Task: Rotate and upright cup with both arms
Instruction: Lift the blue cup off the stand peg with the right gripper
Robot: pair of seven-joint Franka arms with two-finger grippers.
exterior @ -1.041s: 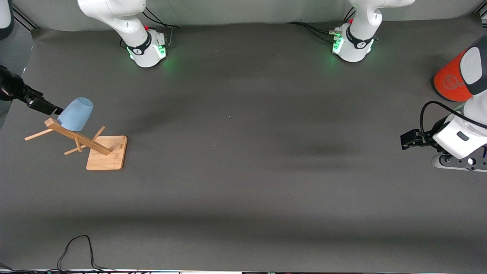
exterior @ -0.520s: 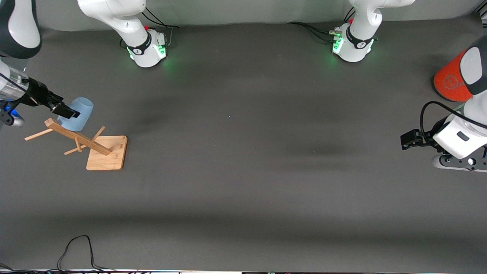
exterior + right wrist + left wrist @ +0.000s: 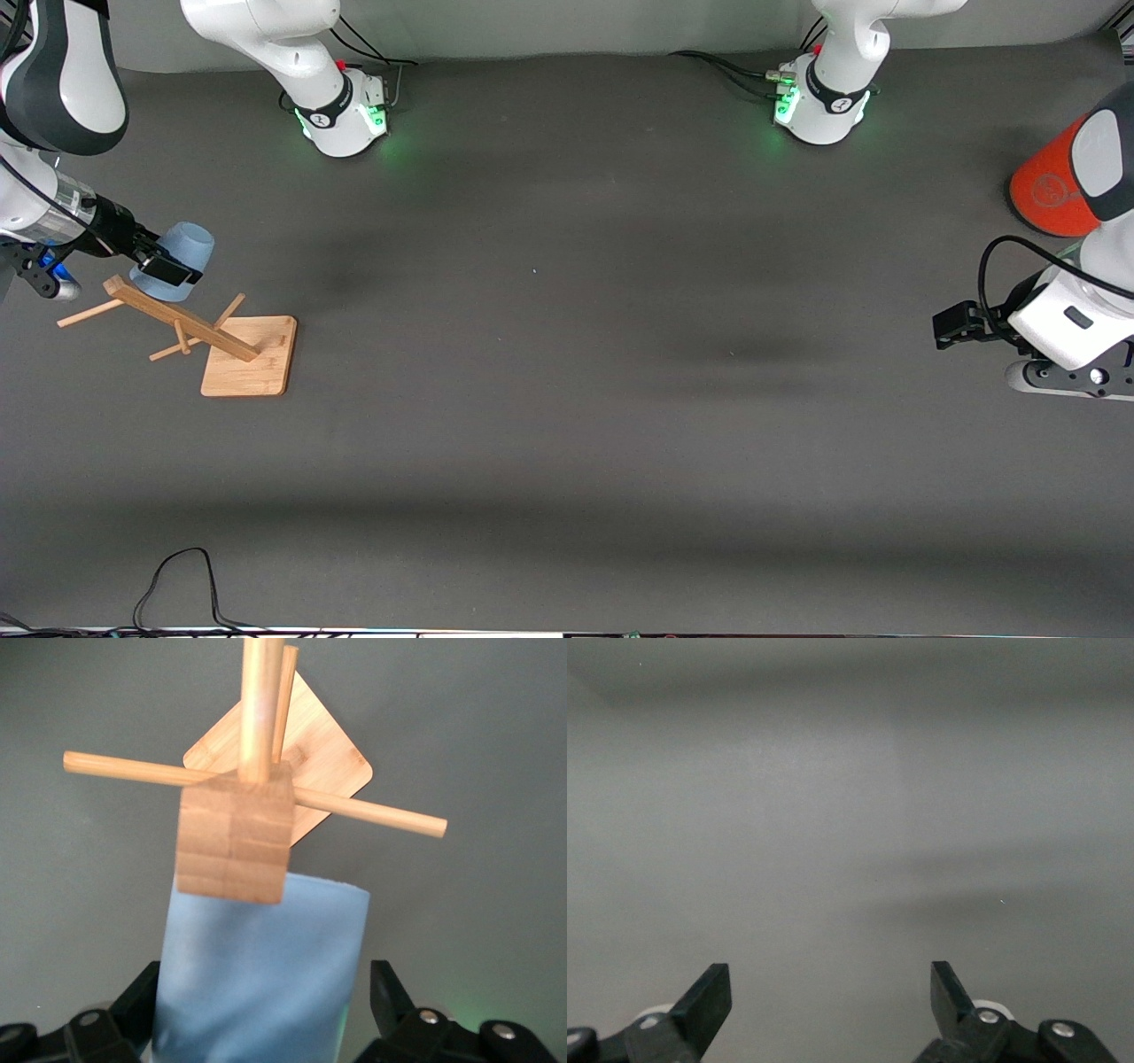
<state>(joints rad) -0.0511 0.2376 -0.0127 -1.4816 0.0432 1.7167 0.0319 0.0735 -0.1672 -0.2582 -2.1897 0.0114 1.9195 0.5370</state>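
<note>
The pale-blue cup (image 3: 188,247) rests tilted at the top of a wooden peg rack (image 3: 251,359), near the right arm's end of the table. My right gripper (image 3: 165,265) is open and straddles the cup, one black finger on each side. In the right wrist view the cup (image 3: 261,966) fills the space between the fingers of the right gripper (image 3: 264,981), with a small gap at one finger, and the rack's square post top (image 3: 235,837) stands just past it. My left gripper (image 3: 950,324) waits open over bare mat at the left arm's end, and in its own wrist view the left gripper (image 3: 831,988) holds nothing.
A large orange cylinder (image 3: 1045,190) stands at the left arm's end, partly hidden by that arm. The rack's thin pegs (image 3: 89,313) stick out sideways from its post. A black cable (image 3: 177,576) loops near the table's front edge.
My right gripper has come in from the table's end toward the cup, so its fingers now stand on either side of it. The left arm has not moved.
</note>
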